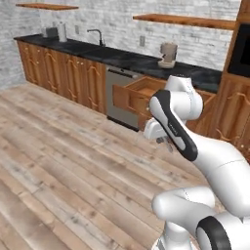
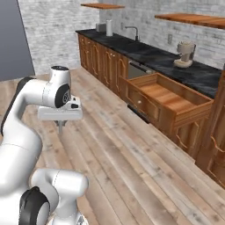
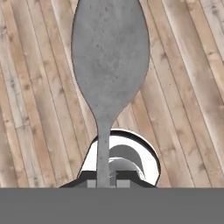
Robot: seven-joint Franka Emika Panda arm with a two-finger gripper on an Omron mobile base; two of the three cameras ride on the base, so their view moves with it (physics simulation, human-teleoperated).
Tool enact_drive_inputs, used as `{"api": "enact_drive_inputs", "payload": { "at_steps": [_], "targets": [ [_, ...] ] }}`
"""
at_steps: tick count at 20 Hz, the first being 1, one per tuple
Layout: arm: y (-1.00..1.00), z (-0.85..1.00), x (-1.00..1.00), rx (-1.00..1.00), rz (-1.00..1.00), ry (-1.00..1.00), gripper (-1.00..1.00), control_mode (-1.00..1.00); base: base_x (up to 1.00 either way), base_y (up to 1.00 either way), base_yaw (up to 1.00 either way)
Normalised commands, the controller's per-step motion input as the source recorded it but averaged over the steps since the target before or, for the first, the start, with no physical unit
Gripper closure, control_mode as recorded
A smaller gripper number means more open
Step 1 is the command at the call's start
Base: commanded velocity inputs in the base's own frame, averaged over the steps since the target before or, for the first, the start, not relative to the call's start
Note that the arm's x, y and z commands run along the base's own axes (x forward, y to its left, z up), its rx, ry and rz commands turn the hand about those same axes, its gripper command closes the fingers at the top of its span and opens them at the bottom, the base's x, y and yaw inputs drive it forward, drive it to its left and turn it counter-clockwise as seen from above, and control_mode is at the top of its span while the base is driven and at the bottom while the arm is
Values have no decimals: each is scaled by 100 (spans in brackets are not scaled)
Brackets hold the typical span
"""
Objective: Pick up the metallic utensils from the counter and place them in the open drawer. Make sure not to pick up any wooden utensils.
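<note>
In the hand view a grey metal spoon (image 3: 109, 65) rises from the bottom centre, its slim handle running down between the gripper's (image 3: 105, 183) finger tips and its wide oval bowl filling the upper middle of the frame. The jaws are pressed together on the handle, so the spoon is clamped and carried over the pale plank floor (image 3: 39, 109).

In the right base view the gripper (image 2: 60, 126) hangs at centre left, pointing down over the floor, with the thin spoon (image 2: 60, 128) just showing beneath the white hand. In the left base view the gripper (image 1: 165, 142) sits right of centre, partly behind the arm's elbow, and the spoon there is too small to make out clearly.

The drawer (image 2: 169, 99) stands pulled out from the cabinet row at centre right of the right base view, its reddish-brown inside bare where it shows. In the left base view the drawer (image 1: 139, 90) appears just above centre, its right part hidden by the arm. The gripper is well apart from it, over open floor. A black worktop (image 2: 149, 55) runs along the brick wall above the cabinets, with a coffee machine (image 2: 184, 53) on it at upper right.
</note>
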Motion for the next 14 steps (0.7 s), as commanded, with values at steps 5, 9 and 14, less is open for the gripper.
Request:
{"api": "enact_drive_inputs", "payload": {
  "at_steps": [5,9,14],
  "targets": [
    [0,0,0,0,0,0,100,100,100,-100,0],
    [0,0,0,0,0,0,100,100,100,-77,0],
    [0,0,0,0,0,0,100,100,100,-61,0]
  ]
}}
